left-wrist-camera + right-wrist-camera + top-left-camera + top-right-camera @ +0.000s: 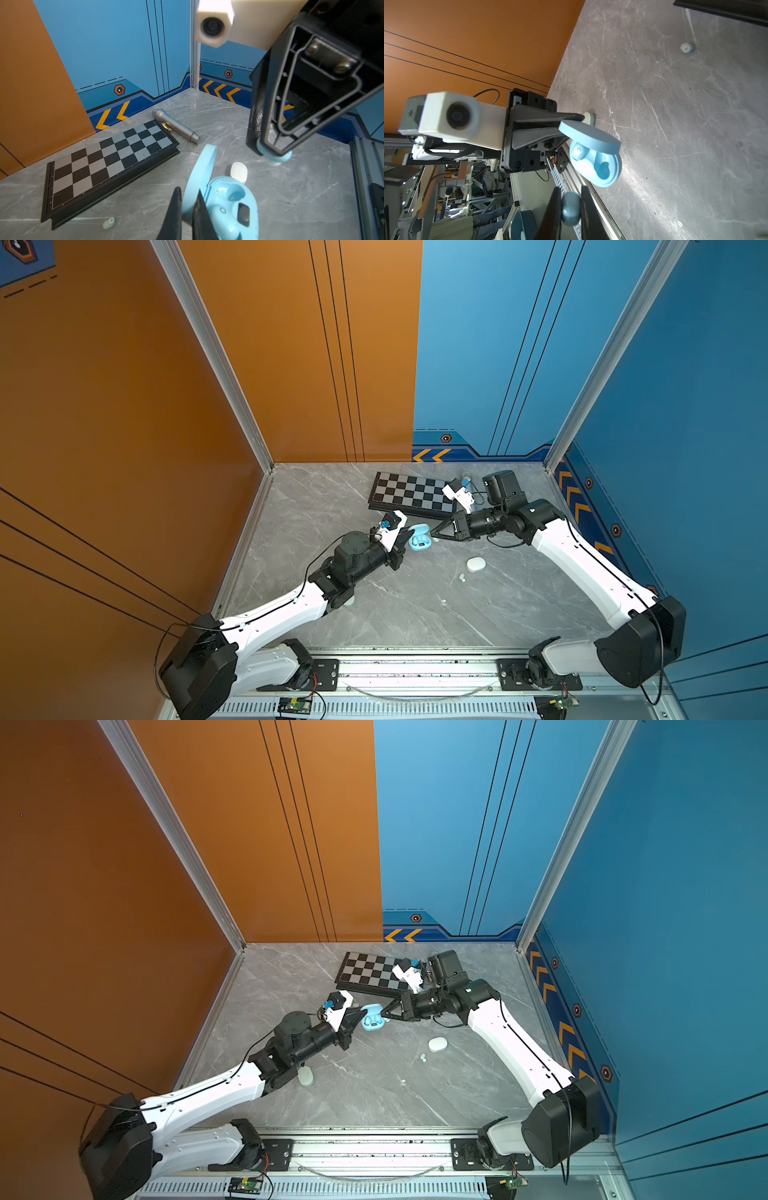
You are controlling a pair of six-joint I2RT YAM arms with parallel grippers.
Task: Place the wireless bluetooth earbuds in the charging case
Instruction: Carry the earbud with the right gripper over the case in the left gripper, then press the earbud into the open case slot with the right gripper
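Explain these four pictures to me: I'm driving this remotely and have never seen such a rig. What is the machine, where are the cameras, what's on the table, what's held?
These are two robot arms over a grey table. Two pictures look down from one overhead camera pair; the other two come from a camera on each arm's wrist. The left end effector is shut on the open lid of a light blue earbud case, with one blue earbud seated in it. The right end effector pinches the other blue earbud close to the case. Also lying there: a chessboard, a microphone, a white case and loose earbuds.
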